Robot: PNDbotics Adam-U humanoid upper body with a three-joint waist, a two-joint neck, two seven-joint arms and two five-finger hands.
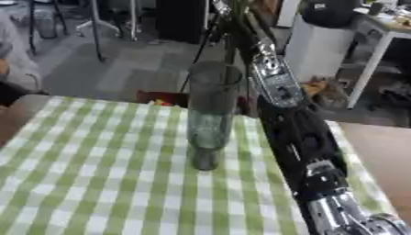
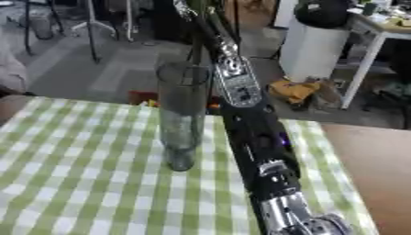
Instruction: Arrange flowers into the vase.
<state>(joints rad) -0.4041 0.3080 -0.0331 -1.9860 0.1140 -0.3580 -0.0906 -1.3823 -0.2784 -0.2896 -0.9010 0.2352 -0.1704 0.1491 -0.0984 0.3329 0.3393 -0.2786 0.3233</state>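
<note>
- Reaching far over the bench, my right hand (image 2: 185, 8) shows only as a silvery sliver at the top edge of the view, above the vase, with the floor beyond; it is nearly closed and seems to be gripping a stem.
- My right arm (image 2: 257, 133) runs from the lower right corner up the whole view, passing just beside the vase on its right. To my eye that line keeps the arm off the glass while the hand stays high above the bench.
- Dark thin lines stand near the hand at the top; they may be stems or furniture legs, and I cannot say which. No flower shows clearly anywhere.
- My left hand appears in neither view.
- The vase (image 1: 210, 114), a tall clear glass cylinder, stands upright on the green-and-white checked cloth (image 1: 96, 183), towards the far edge of the bench. Its mouth is open and what looks like a dark stem reaches down into it.
- I judge the task to be under way: a flower seems to be in my right hand already, to be lowered straight down into the narrow mouth, since a knock from the arm on so tall a glass could tip it.
- Beyond the bench's far edge sits something red (image 1: 160, 97), and further off an orange heap (image 2: 293, 89) on the floor.
</note>
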